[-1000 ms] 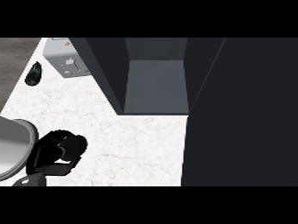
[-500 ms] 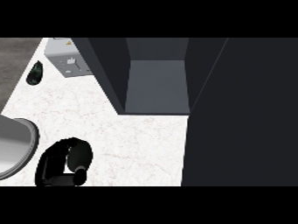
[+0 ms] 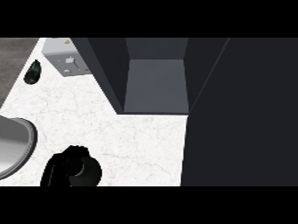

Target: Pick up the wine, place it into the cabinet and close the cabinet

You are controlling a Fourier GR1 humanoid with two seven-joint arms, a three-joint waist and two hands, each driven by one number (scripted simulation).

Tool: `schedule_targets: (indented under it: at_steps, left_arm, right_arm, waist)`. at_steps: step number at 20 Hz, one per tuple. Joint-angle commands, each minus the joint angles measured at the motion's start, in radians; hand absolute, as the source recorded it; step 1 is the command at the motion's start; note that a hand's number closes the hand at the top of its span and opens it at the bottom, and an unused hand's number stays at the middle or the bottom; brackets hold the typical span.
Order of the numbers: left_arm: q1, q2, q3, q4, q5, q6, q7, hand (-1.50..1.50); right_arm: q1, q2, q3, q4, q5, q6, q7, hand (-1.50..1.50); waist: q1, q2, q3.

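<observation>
Wine [image 3: 32, 72], a small dark-green bottle, lies at the counter's [image 3: 132, 135] far left edge; the left hand [image 3: 71, 168] is clenched, grasping nothing.

Even, flat light on the pale counter [image 3: 132, 140]; dark, shadowed cabinet [image 3: 154, 83] interior; no glare.

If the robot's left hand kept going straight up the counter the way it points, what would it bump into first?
Probably nothing soon: past the left hand lies bare white counter. Farther on stands the grey box, though depth is hard to judge.
</observation>
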Motion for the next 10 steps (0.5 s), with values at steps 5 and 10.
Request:
schedule_targets:
  at_steps: [5,10]
  left_arm:
    - [0.022,-0.026,-0.136,-0.323,0.109,0.167,0.243,1.5]
    - [0.046,-0.026,-0.265,-0.536,0.11,0.359,0.318,1.5]
  right_arm:
    - [-0.014,0.011,-0.003,0.039,0.001,0.002,-0.02,-1.5]
    - [-0.054,0.004,-0.012,0.097,0.022,0.01,-0.048,-1.5]
  waist:
    - [-0.01,0.004,-0.002]
    - [-0.006,0.004,-0.002]
